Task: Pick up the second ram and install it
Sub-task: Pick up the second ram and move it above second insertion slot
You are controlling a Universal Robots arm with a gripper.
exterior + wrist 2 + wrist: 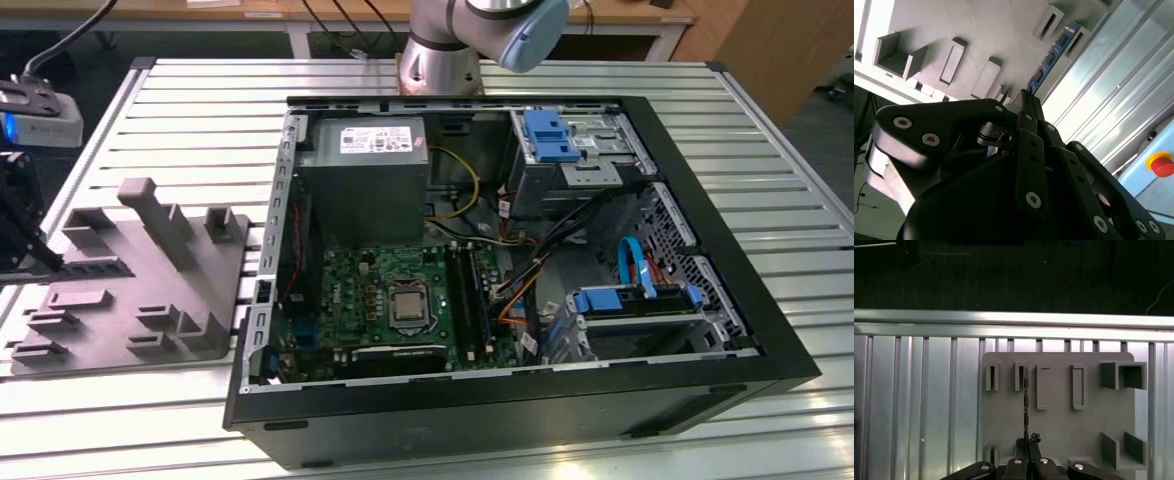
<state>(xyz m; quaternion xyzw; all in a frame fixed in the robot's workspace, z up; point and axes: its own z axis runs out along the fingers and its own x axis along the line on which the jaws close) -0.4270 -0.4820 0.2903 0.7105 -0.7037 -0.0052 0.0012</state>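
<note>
The tool (1027, 442) is low over a grey slotted holder (134, 280), which lies on the ribbed metal table (200, 110) at the exterior view's left of an open black computer case (534, 415). The second ram (1053, 54) has been lifted out. It is held by the tool above the holder's narrow slots, and in the second wrist view it shows as a blue board with dark chips. The faint pale print near its far end cannot be read. In the first wrist view the stick is seen edge-on as a thin dark line running to the tool. The tool's fingers (1035, 441) are drawn close together with the stick's near end between them, so they look clamped on it. Inside the case, the green motherboard (360, 290) lies below a grey power supply (360, 200). The supply carries a white label (380, 140) whose writing cannot be made out. A red push-button (1161, 165) sits beyond the table's edge in the second wrist view.
</note>
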